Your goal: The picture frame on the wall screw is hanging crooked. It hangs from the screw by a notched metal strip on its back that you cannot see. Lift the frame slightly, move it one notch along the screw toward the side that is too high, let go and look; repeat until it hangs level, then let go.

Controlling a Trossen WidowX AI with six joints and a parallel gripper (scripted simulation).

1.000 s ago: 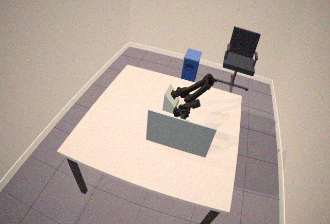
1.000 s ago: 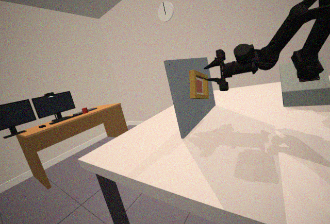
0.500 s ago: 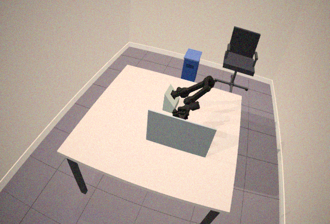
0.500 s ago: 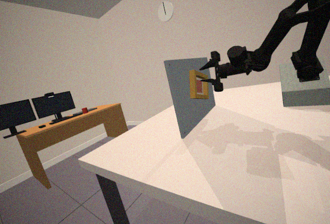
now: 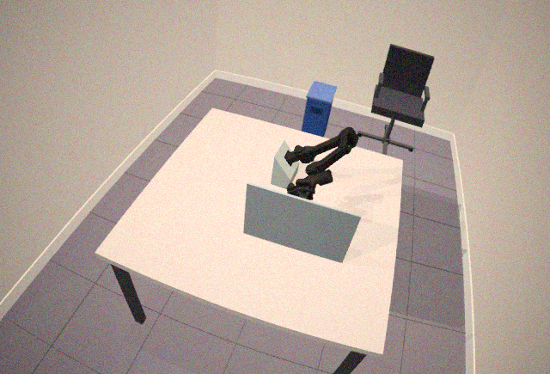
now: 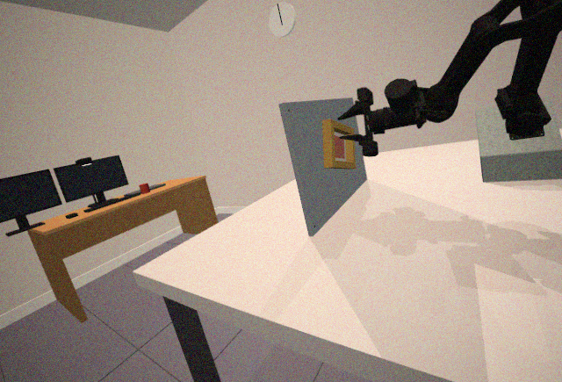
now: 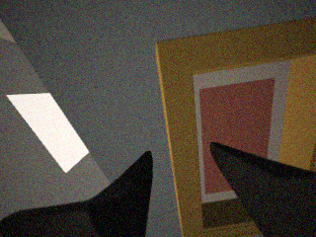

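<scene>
The yellow picture frame [image 6: 328,146] [image 7: 182,123] with a red picture hangs on the front of the upright grey-blue panel [image 5: 297,225] [image 6: 301,160]. In the exterior view its top bar slopes down toward the right, against the panel's edges, so its left side looks too high. The screw and notched strip are hidden. My gripper [image 6: 340,127] [image 7: 180,151] is open at the frame's top bar, one finger above it and the other in front of the picture. The bar lies between the finger lines, not clamped. In the top view the panel hides the frame and fingertips.
The panel stands on the white table [image 5: 186,228] [image 6: 235,250]. A pale green-grey block [image 5: 280,174] [image 6: 517,164] is under the arm's base. Beyond the table are a blue bin [image 5: 316,114], an office chair [image 5: 406,72] and a wooden desk [image 6: 136,219] with monitors.
</scene>
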